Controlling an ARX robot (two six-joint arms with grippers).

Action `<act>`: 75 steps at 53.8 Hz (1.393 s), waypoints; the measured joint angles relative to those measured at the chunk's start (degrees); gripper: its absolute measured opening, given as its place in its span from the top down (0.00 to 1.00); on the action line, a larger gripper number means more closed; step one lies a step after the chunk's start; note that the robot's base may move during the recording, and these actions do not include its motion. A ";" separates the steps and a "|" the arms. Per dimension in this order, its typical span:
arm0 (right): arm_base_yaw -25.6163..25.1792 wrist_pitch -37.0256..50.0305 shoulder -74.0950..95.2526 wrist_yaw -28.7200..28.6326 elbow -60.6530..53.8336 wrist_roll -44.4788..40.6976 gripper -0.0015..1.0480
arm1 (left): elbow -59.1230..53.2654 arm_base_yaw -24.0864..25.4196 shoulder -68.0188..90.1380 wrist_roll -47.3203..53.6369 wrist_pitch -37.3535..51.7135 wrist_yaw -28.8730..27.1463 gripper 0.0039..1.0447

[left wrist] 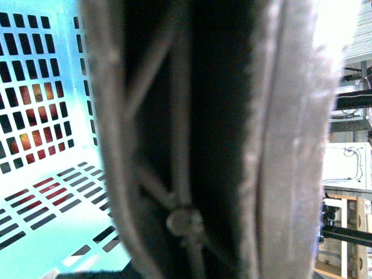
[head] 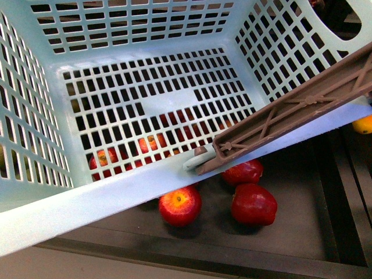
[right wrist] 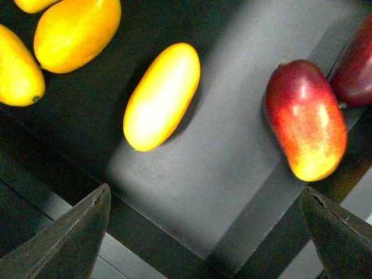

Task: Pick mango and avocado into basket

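- Close to the front camera, the teal basket [head: 145,192] hangs tilted, its slotted floor and walls filling most of that view.
- Its grey-brown handle [head: 290,110] lies slanted across the near rim on the right side.
- Below the basket, red apples [head: 180,206] lie on a dark tray [head: 302,232]; more of them show through the basket's floor slots.
- The left wrist view is almost filled by the blurred handle [left wrist: 192,145] pressed close to the lens, with a basket wall [left wrist: 40,116] beside it. The left gripper itself is out of sight, so its state cannot be told.
- The right gripper [right wrist: 204,192] is wide open and holds nothing, hovering above a grey tray [right wrist: 232,174].
- The yellow mango [right wrist: 161,96] lies on that tray, apart from both fingertips.
- A red-blushed mango [right wrist: 305,119] lies well to one side of it, and orange-yellow fruits [right wrist: 75,32] lie at the other.
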 joint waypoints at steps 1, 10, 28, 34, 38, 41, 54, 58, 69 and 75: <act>0.31 -0.28 1.05 0.09 0.81 0.70 0.08 | 0.00 0.00 0.00 0.00 0.00 -0.02 0.87; 1.88 -2.43 7.06 0.39 5.95 5.03 0.08 | 0.00 0.00 0.00 -0.02 0.00 0.13 0.87; 0.87 -2.86 20.37 0.90 12.63 7.26 0.08 | 0.00 0.00 0.00 -0.02 0.00 0.11 0.87; 0.90 -2.86 22.47 0.31 13.90 7.72 0.08 | 0.00 0.00 0.00 0.00 0.00 0.09 0.87; 1.11 -2.89 23.52 0.26 14.62 8.15 0.08 | 0.00 0.00 0.00 0.00 0.00 0.11 0.87; 1.36 -2.86 24.33 0.11 15.28 8.55 0.08 | 0.00 0.00 0.00 -0.02 0.00 0.13 0.87; 2.86 -2.32 27.28 -0.24 17.29 10.23 0.08 | 0.00 0.00 0.00 0.00 0.00 0.09 0.87; 3.19 -2.64 28.50 -0.13 18.47 10.78 0.08 | 0.00 0.00 0.00 -0.02 0.00 0.11 0.87; 2.97 -5.88 33.73 -0.11 26.36 12.15 0.08 | 0.00 0.00 0.00 0.00 0.00 0.09 0.87; 2.27 -6.95 35.65 0.39 29.79 12.63 0.08 | 0.00 -0.02 0.00 -0.02 0.00 0.15 0.87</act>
